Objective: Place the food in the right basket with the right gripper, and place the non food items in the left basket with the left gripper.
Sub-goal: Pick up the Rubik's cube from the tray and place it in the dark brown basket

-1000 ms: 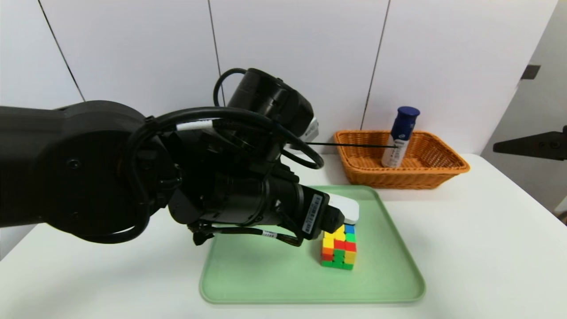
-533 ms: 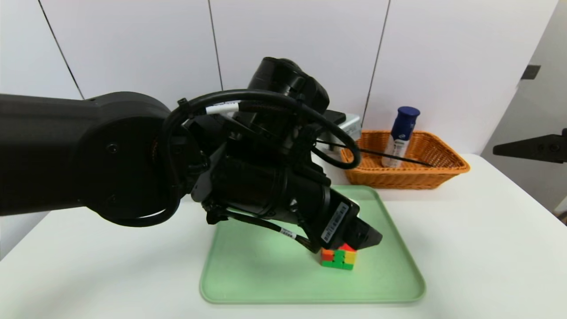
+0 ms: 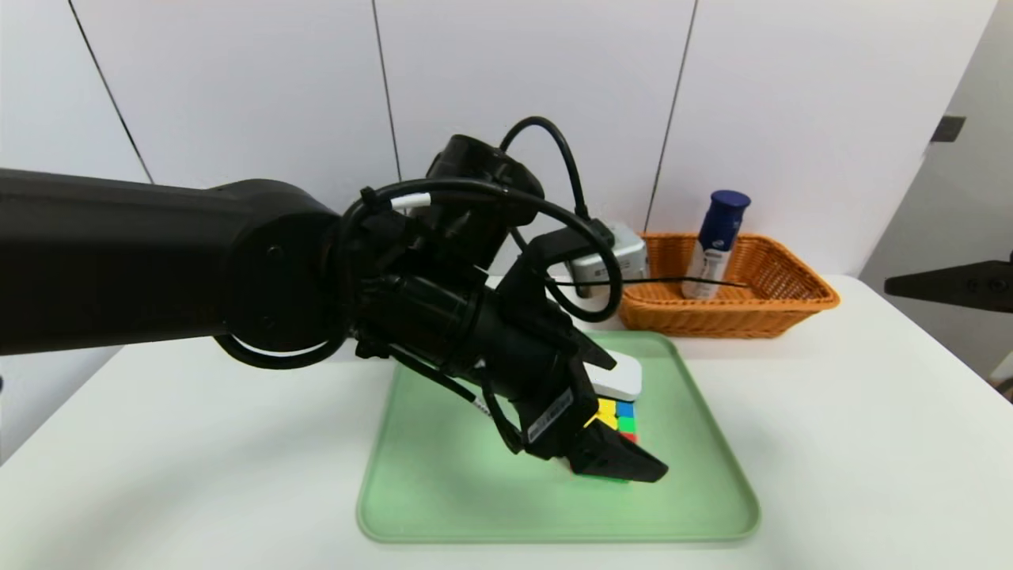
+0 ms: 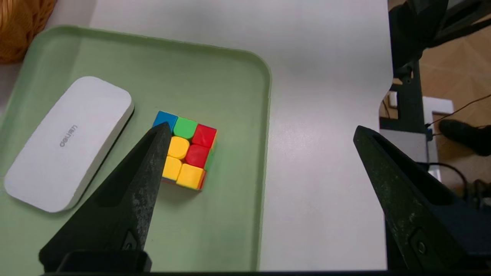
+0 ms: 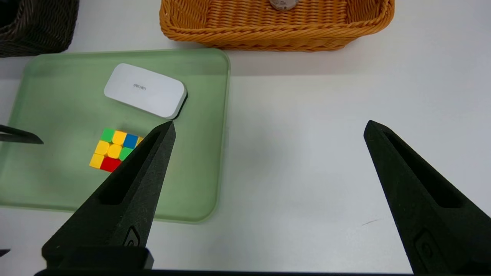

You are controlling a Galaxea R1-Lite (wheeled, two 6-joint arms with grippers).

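The multicoloured puzzle cube [image 4: 188, 151] and the flat white case [image 4: 69, 142] lie on a green tray [image 4: 215, 69]. My left gripper [image 4: 261, 129] hangs open well above the tray. One finger is over the cube's edge and the other is out over the bare table; nothing is held. From the head view the cube [image 3: 619, 415] is half hidden behind that gripper [image 3: 625, 467]. The blue-capped bottle [image 3: 716, 241] stands in the orange right basket [image 3: 791, 305]. My right gripper [image 5: 269, 124] is open and empty over the table, right of the tray. A corner of the dark left basket [image 5: 34, 27] shows.
The left arm's black bulk covers the table's left and back middle in the head view. A grey box [image 3: 625, 257] is mounted on the arm. White table [image 5: 307, 153] lies right of the tray, ending at a wall behind.
The left arm has shifted a little and turned its open gripper over the tray, staying at about the same height. The right gripper, cube, case and bottle have stayed put.
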